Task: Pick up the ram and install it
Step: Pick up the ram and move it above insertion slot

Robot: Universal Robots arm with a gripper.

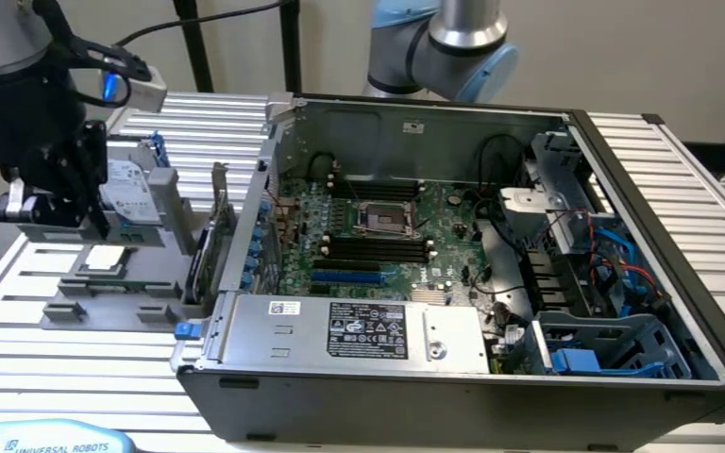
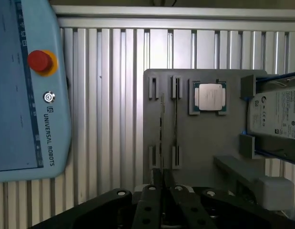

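1. The ram [image 2: 161, 129] shows edge-on as a thin dark stick. It runs out from between the tips of the jaws. It does not line up with the clips of the gray holder [image 2: 199, 143], so I think it hangs well above them.
2. The jaws are almost fully closed and seem to pinch the ram by its top edge. A grip on that thin edge lets the stick hang straight, the way a slot needs it.
3. The holder has 4 small clips that stand a stick on its edge, so jaws can reach it from above. A square chip [image 2: 209, 97] and a drive [image 2: 276, 114] rest in their own spots beside the clips.
4. The holder lies on the ribbed desk [image 1: 73, 368], to the exterior view's left of the open computer case [image 1: 463, 377].
5. The wrist view gives the close look at the ram and the clips. The exterior view gives the case and its long black slots [image 1: 376, 247], which are well apart from the jaws.
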